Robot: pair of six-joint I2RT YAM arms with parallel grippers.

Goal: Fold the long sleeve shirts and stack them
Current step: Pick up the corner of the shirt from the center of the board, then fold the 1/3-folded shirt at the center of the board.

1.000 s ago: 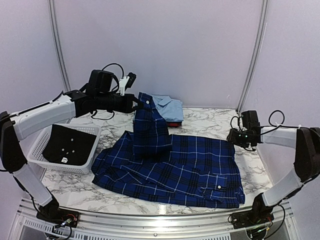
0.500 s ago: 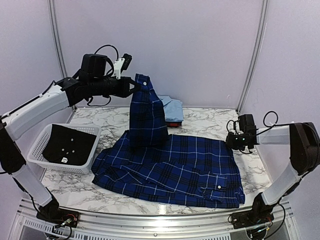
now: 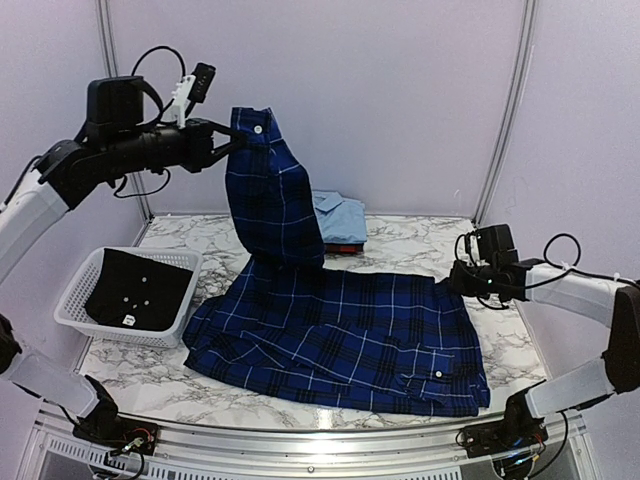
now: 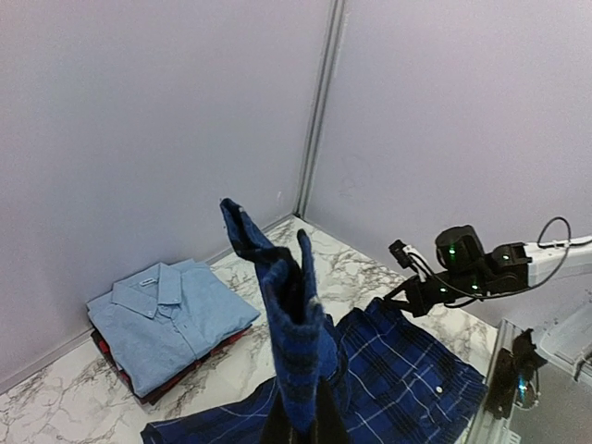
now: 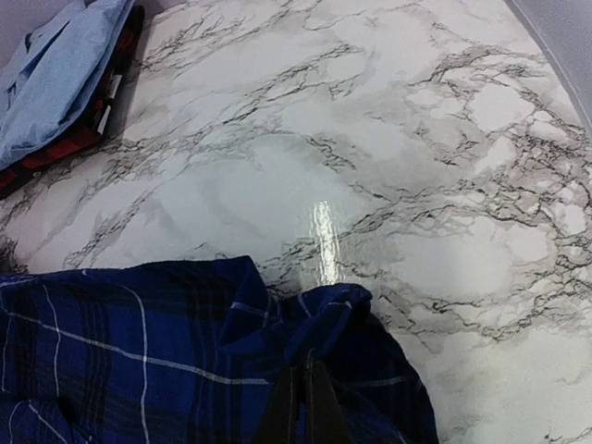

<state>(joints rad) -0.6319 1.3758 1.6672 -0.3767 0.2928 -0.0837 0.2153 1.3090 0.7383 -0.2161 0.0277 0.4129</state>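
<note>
A navy plaid shirt lies spread on the marble table. My left gripper is shut on its sleeve cuff and holds it high above the table's back left; the sleeve hangs down from it. My right gripper is shut on the shirt's far right corner, low over the table. A folded light blue shirt rests on a folded red-and-black plaid shirt at the back centre.
A white slotted basket holding a black item stands on the left of the table. The metal rail runs along the near edge. Purple walls enclose the back and sides.
My left gripper has lifted the sleeve up and to the left. My right gripper has shut on the shirt's right corner.
</note>
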